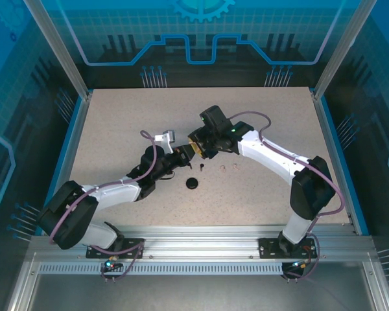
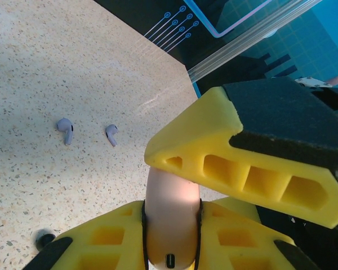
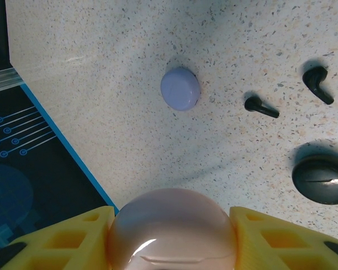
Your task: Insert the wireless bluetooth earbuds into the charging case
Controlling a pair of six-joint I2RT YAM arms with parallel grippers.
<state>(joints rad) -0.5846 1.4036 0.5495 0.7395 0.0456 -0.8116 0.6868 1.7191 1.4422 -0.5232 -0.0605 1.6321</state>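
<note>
Earbuds (image 2: 66,130) lie loose on the table (image 2: 56,50); I count four. My left pincer (image 2: 172,239) is clamped tight on the pink case (image 2: 172,197), one yellow finger on each side, and a small slot on the case's near end faces the camera. My right pincer (image 3: 170,225) grips the same case from the far side, jaws spread to the case's width, both fingers touching it.

Past the left pincer, the lavender pair (image 2: 111,134) lies side by side, heads away from me, stems pointing back toward the camera. Past the right pincer there is the lavender case (image 3: 181,88). Right of it is the black pair (image 3: 261,106), one stem running left-right, the other slanted. The black case (image 3: 321,179) sits nearer.

Left arm (image 1: 110,191) stretches low toward centre. Right arm (image 1: 272,152) arches over to meet it.

Pale speckled top, blue rim, clear panels, blue circuit-pattern walls.
</note>
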